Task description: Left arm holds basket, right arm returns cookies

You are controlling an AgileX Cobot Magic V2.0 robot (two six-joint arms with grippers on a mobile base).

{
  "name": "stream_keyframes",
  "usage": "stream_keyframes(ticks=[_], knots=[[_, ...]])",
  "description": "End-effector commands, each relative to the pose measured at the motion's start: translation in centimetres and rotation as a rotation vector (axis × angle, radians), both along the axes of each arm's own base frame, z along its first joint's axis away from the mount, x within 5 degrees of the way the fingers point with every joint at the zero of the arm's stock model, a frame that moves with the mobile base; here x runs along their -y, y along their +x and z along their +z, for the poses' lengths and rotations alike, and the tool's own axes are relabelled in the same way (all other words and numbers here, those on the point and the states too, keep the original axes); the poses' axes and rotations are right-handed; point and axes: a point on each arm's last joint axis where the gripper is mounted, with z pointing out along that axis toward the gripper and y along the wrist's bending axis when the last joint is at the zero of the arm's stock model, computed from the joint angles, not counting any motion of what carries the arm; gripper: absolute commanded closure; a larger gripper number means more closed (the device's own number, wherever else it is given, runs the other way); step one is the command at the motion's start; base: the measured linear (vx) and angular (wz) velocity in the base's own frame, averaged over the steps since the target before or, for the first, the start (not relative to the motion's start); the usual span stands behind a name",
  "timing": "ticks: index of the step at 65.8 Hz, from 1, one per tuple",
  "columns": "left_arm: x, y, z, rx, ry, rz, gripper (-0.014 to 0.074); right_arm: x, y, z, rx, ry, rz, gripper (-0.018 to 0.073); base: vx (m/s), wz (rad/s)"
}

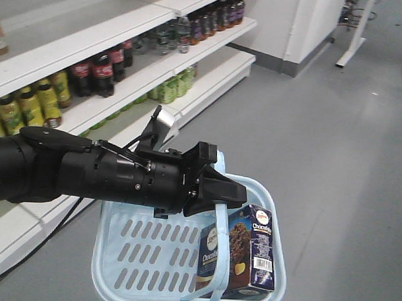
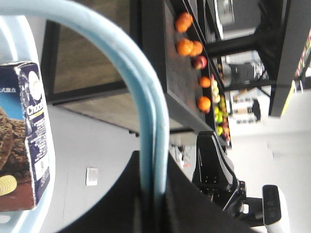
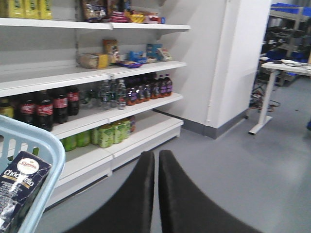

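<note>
The light blue basket [image 1: 141, 255] hangs by its handle [image 1: 218, 225] from my left gripper [image 1: 231, 195], which is shut on that handle. In the left wrist view the handle [image 2: 146, 97] runs straight down between the black jaws of my left gripper [image 2: 154, 156]. The cookies [image 1: 244, 252], a dark box with chocolate-chip pictures, stand upright in the basket's right end. They also show at the left wrist view's left edge [image 2: 23, 141]. My right gripper [image 3: 156, 154] is shut and holds nothing, to the right of the basket rim [image 3: 34, 138] and the cookies [image 3: 19, 187].
White store shelves [image 1: 92, 40] with rows of drink bottles [image 1: 97, 71] run along the left. Grey floor [image 1: 323, 130] spreads to the right. A white wall corner [image 3: 233, 68] and a white table leg [image 3: 265, 104] stand at the back. A fruit display [image 2: 192, 48] shows behind the handle.
</note>
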Motion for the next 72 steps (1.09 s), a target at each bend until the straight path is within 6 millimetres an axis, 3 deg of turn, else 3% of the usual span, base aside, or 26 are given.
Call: stream_keyframes(ticks=[1, 38, 72], knots=[[-0.05, -0.55, 3.57, 0.026, -0.154, 0.0, 0.0599, 0.04, -0.03, 0.14, 0.069, -0.006, -0.006, 0.0569, 0.2, -0.77], [-0.05, -0.52, 3.56, 0.026, -0.152, 0.003, 0.0599, 0.04, -0.03, 0.14, 0.069, -0.006, -0.006, 0.0569, 0.17, -0.64], [-0.05, -0.52, 3.56, 0.026, -0.152, 0.003, 0.0599, 0.04, -0.03, 0.14, 0.069, -0.006, -0.006, 0.0569, 0.12, -0.33]])
